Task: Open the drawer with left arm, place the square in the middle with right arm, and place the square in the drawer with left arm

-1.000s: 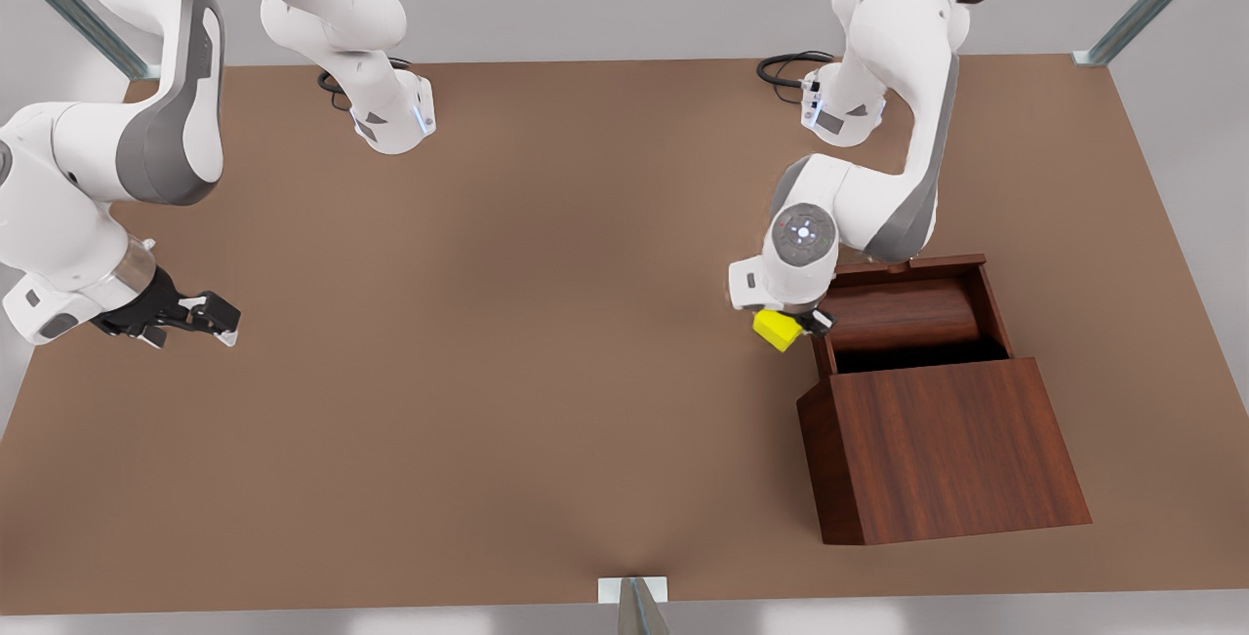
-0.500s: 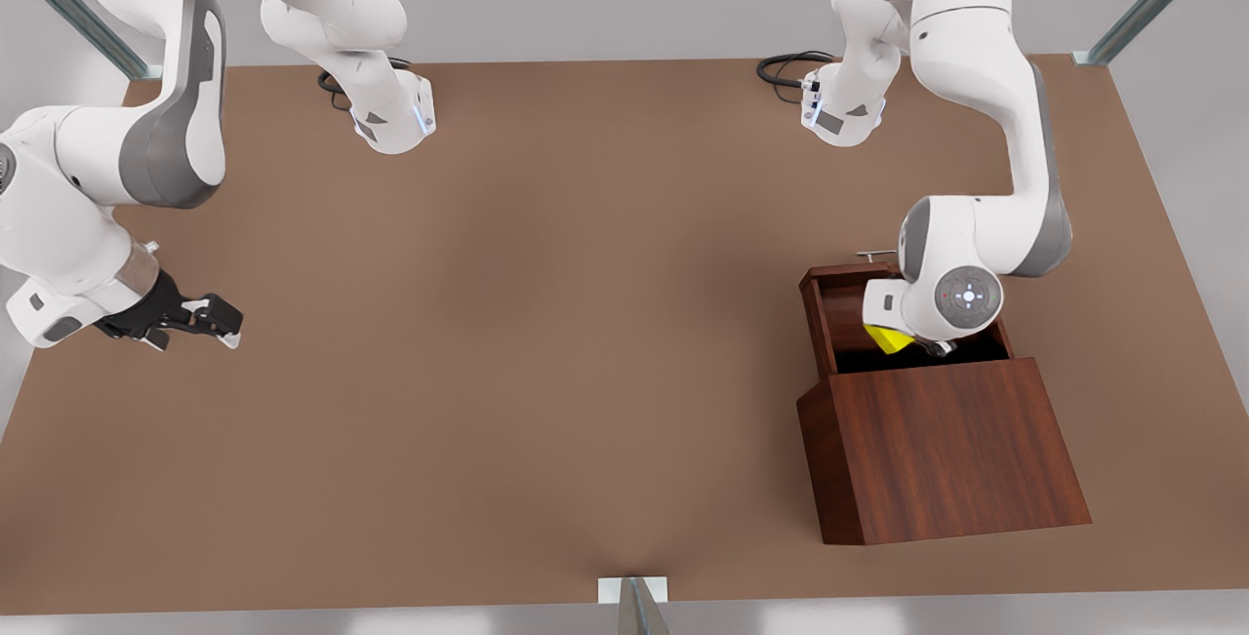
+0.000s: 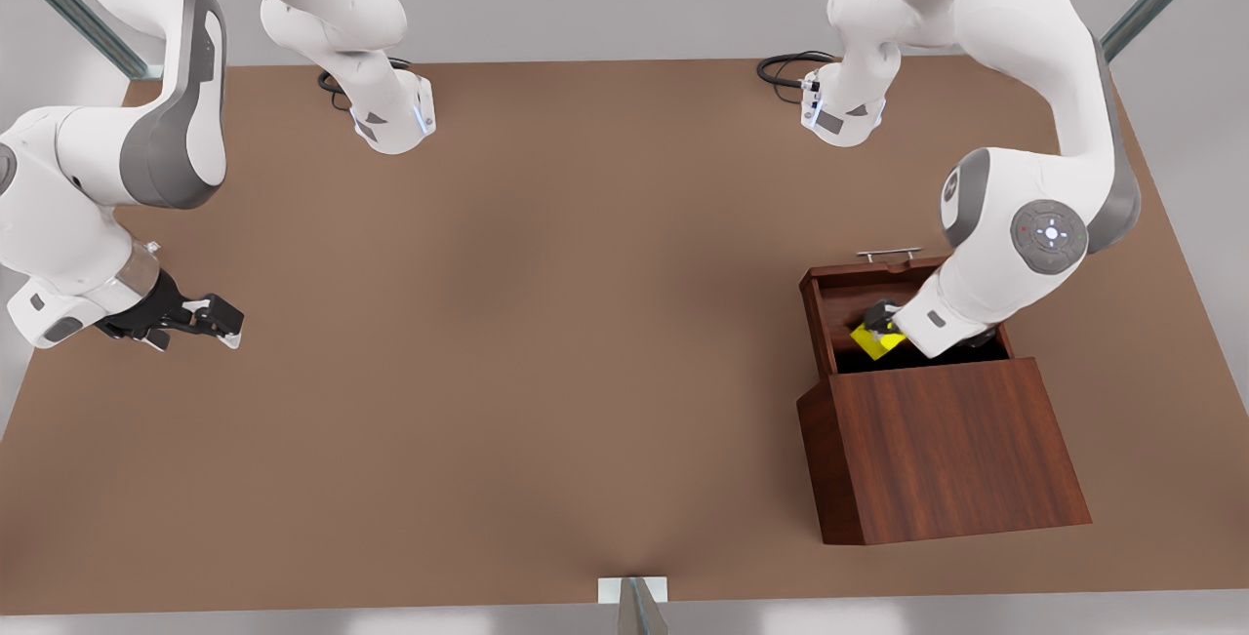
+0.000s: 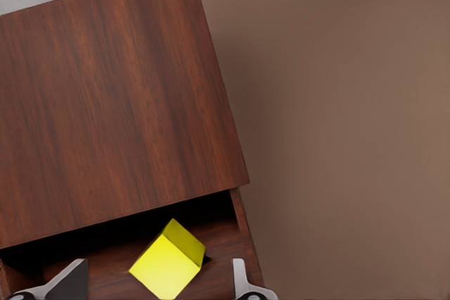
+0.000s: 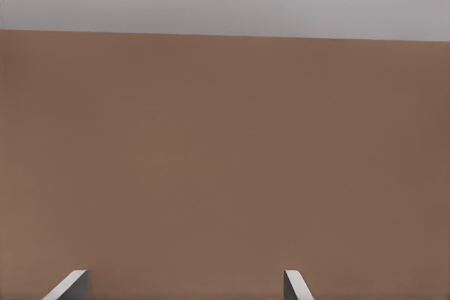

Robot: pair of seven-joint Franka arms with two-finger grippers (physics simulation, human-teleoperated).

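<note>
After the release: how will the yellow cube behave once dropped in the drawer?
The yellow cube looks rigid with flat faces, so it probably won't roll. It already lies in the drawer, below the left tool's spread fingers.

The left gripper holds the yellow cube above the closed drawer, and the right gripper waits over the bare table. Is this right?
Not quite: the drawer is open, not closed, as the front view shows. The left gripper, fingers spread, has already let go of the yellow cube, which lies in the drawer; the right gripper waits over the bare table.
</note>
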